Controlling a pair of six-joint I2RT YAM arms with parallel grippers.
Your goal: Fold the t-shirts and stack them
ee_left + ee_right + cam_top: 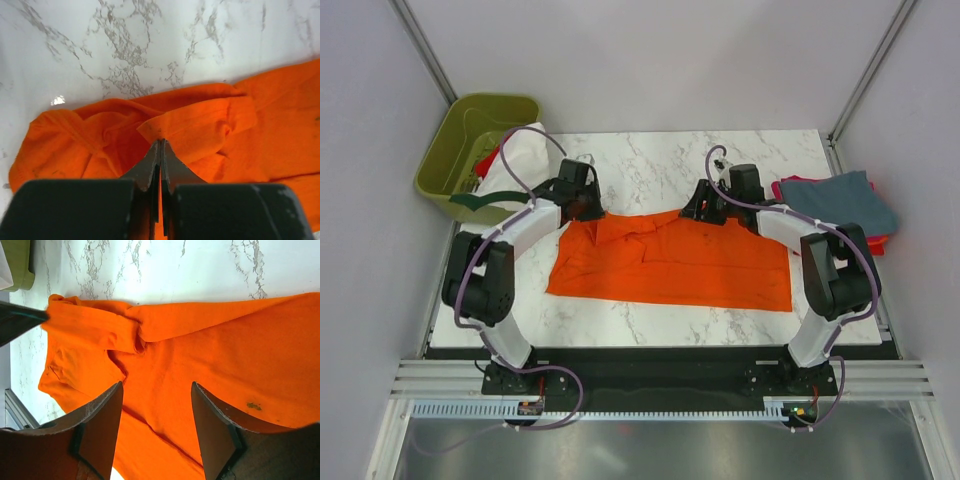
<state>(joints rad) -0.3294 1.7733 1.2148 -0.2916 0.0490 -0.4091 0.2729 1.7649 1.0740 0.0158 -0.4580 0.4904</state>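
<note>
Left gripper [160, 146]: fingers [147, 170] pressed flat together, tips pinching the edge of a raised fold of the orange shirt [210, 130]. A sliver of orange shows in the seam between them. Cloth around the pinch is bunched and creased – this is the shirt's far left corner, close to bare marble.

Right gripper [157, 385]: fingers [100, 425] spread wide, nothing between them. It hovers over the shirt near the middle of its far edge; whether the tips touch the cloth I cannot tell. One small dark speck sits on the fabric by the right-hand finger.

From above, the shirt lies across the middle of the table [650, 160], mostly flat. Its near edge is fairly straight and its far edge is rumpled, with a loose fold running between the two grippers. Both arms reach in from the near edge, one to the far left corner, the other to the middle of the far edge.

Blue-grey shirt [835, 195] rests folded at the table's right edge, on top of red cloth [880, 243] that peeks out beneath it.

Far left, just off the table corner: olive bin [470, 140] – a white shirt [515, 165] with a dark green trim drapes over its near rim onto the table, and a bit of red shows inside.
</note>
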